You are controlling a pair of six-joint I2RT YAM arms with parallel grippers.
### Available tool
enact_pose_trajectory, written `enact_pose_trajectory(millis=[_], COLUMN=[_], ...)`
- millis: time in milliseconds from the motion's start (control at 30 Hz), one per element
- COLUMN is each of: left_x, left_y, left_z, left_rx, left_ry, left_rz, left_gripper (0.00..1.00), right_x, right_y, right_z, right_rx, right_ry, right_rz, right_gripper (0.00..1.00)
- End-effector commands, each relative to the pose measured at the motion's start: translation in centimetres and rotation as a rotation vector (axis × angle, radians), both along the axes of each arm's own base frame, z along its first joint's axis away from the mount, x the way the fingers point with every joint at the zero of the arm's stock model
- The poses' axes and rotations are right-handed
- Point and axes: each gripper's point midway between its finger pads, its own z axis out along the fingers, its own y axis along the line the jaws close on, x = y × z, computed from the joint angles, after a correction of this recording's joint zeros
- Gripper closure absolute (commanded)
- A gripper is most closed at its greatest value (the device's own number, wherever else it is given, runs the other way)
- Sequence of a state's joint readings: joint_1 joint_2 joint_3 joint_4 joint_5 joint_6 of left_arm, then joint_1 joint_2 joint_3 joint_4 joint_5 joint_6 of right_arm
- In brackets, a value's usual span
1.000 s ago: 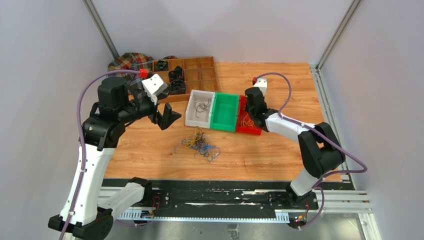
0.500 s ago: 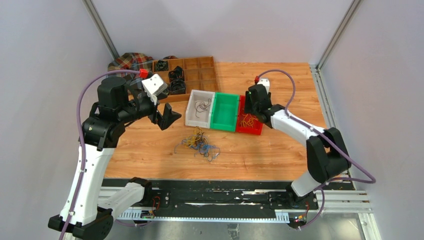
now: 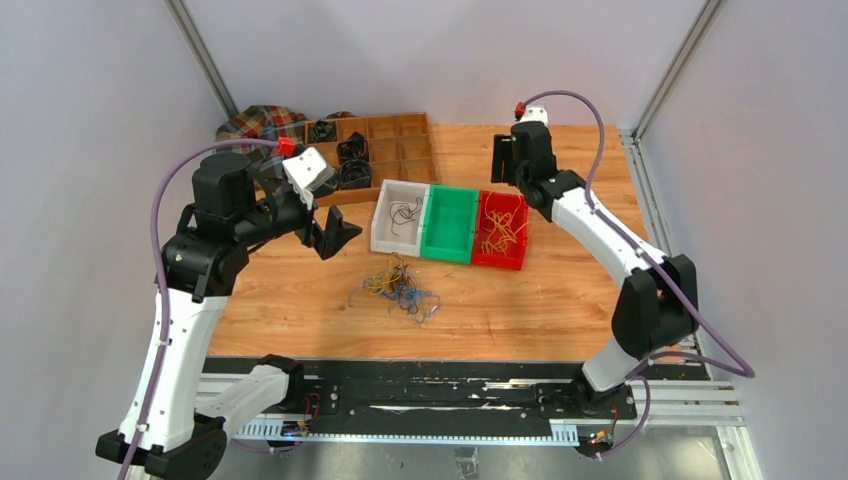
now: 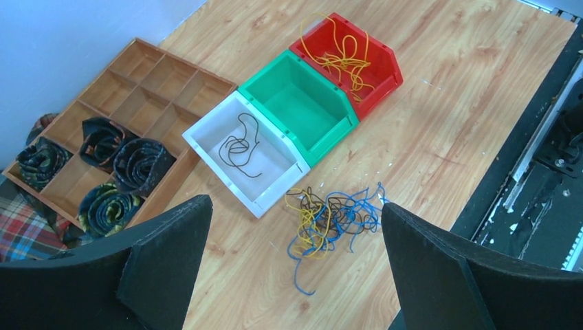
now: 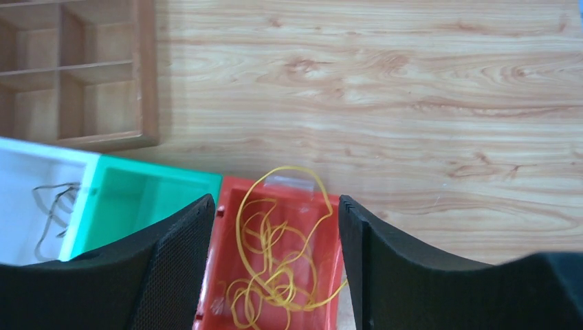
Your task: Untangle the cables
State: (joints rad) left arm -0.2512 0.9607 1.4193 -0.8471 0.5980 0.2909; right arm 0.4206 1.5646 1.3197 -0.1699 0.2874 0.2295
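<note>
Tangle: yellow, blue and black cables [image 3: 400, 285] knotted together on the tabletop [image 3: 560, 300], just in front of the white bin [image 3: 380, 215].
Red bin [image 3: 500, 262]: loose yellow cables [image 3: 497, 232] inside.
Left jaws: spread wide, empty, raised left of the tangle.
Right jaws: spread, empty, above red bin's far end.

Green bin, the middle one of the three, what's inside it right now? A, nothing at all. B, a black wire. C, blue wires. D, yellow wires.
A: the left wrist view shows the green bin with only its bare floor, while the yellow wires lie in the red bin and the black wire lies in the white bin.
</note>
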Motion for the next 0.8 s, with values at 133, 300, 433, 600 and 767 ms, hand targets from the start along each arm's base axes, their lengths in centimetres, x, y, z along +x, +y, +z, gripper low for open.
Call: enact_pose_trajectory(millis=[133,300,433,600,767], left_x=[-0.1,-0.2,0.0,-0.1,0.0], left_y=[-0.2,-0.1,-0.1,-0.1,-0.1], left_z=[1.3,1.2,0.9,0.7,0.7], left_rx=[0.001,0.011,0.014,0.017,0.017], left_ry=[-0.049,-0.064,-0.052,-0.051,-0.052], left_rz=[-0.019,-0.02,-0.021,-0.021,-0.022], left_gripper=[0.02,0.02,0.02,0.02,0.02], right_x=[4.5,5.6,5.9,5.3,4.0], right_y=[-3.1,-2.5,-1.9,-1.1,-0.7], right_z=[-5.3,-8.0,-9.6,-10.4,-10.1], right_rx=[-0.115,-0.132,-0.136,-0.11,-0.061], right_ry=[0.151,0.201,0.208,0.21,0.214], right_rz=[-0.05,-0.024,0.018,0.069,0.078], right_gripper=[0.41,0.53,0.58,0.72,0.91])
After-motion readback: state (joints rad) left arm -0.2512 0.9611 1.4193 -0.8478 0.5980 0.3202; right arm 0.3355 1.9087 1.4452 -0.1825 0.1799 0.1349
